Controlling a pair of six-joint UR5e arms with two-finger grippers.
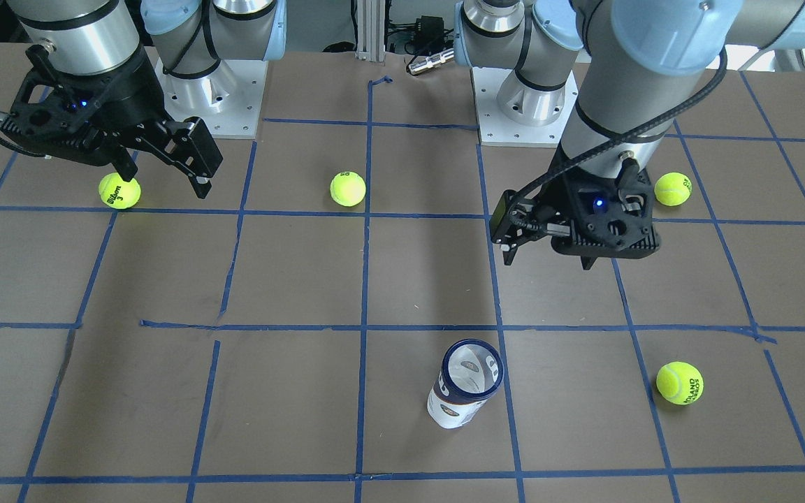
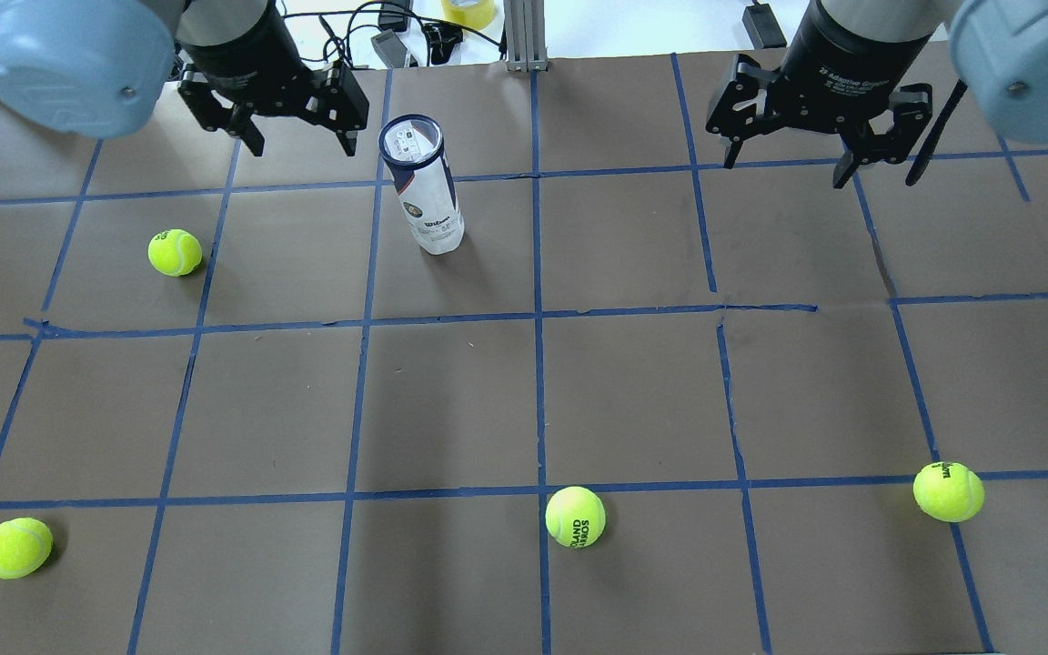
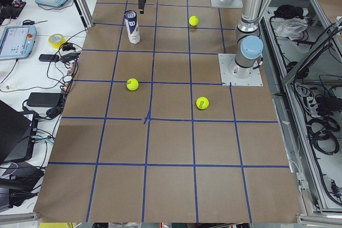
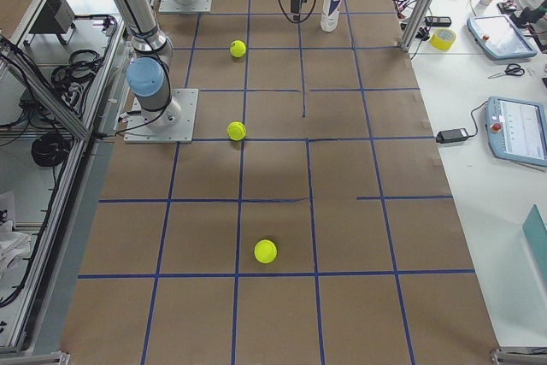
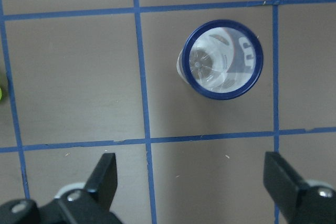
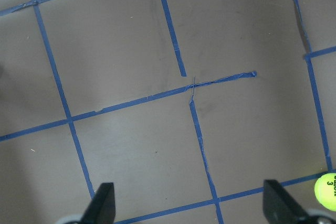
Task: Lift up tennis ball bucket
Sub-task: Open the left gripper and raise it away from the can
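The tennis ball bucket (image 1: 464, 384) is a clear can with a navy rim and a white and navy label, and it stands upright on the brown table. It also shows in the overhead view (image 2: 424, 186) and from above in the left wrist view (image 5: 223, 59). My left gripper (image 2: 299, 141) is open and empty. It hovers high above the table beside the can, also seen from the front (image 1: 549, 258). In its wrist view the can lies ahead of the fingers (image 5: 105, 177). My right gripper (image 2: 788, 164) is open and empty, far from the can (image 1: 165, 181).
Several yellow-green tennis balls lie on the table: one near the can (image 2: 175, 252), one mid-table (image 2: 575, 517), one at the left corner (image 2: 15, 548), one under the right arm's side (image 2: 948, 491). The arm bases (image 1: 528, 105) stand at the table's robot side.
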